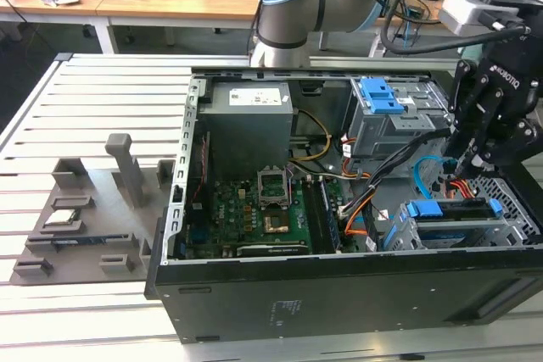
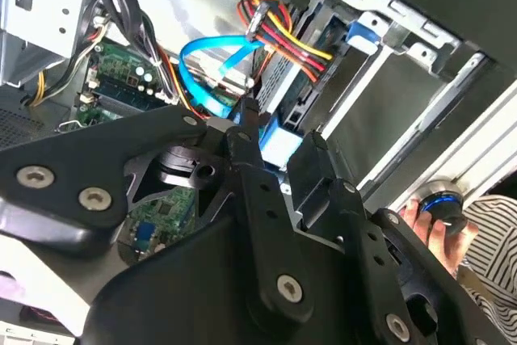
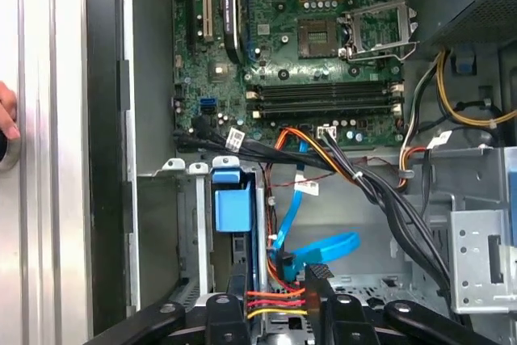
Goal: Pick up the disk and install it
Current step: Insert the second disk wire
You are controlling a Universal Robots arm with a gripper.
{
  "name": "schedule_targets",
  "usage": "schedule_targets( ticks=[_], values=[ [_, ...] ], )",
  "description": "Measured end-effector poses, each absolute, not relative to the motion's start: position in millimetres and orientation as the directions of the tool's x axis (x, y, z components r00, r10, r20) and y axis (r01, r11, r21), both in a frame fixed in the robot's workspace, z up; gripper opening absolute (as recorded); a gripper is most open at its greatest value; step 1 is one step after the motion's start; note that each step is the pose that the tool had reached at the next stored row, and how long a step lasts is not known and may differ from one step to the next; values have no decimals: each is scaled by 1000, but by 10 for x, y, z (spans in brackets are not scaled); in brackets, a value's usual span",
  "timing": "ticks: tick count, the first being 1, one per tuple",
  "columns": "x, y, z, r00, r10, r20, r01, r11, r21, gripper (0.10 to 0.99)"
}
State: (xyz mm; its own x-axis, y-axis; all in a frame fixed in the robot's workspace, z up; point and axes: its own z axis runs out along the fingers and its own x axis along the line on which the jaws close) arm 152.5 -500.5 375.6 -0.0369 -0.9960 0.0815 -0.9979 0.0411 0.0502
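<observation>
On the exterior view's left, a grey plastic parts fixture is laid on the slatted metal desk, apparently so parts are presented in fixed spots. In the middle, the open black computer case is laid on its side, so that the green motherboard and bays can be reached from above. At the right, the disk, a flat drive framed by a blue plastic bracket, is seated in the grey metal drive cage. The black claw is held just above it, narrowly parted, with nothing gripped as far as can be judged.
</observation>
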Motion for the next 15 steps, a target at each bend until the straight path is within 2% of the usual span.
schedule_targets(
  ticks=[9, 10, 11, 12, 13, 14, 15],
  values=[
    [1458, -5005, 3725, -26, -996, 82, -998, 30, 50, 404],
    [1458, -5005, 3725, -26, -996, 82, -998, 30, 50, 341],
    [1458, -5005, 3726, -25, -996, 82, -998, 30, 50, 341],
    [1458, -5005, 3725, -25, -996, 82, -998, 30, 50, 216],
    [1458, -5005, 3725, -25, -996, 82, -998, 29, 50, 216],
    [1458, -5005, 3725, -25, -996, 82, -998, 29, 50, 161],
    [1458, -5005, 3725, -25, -996, 82, -998, 29, 50, 161]
  ],
)
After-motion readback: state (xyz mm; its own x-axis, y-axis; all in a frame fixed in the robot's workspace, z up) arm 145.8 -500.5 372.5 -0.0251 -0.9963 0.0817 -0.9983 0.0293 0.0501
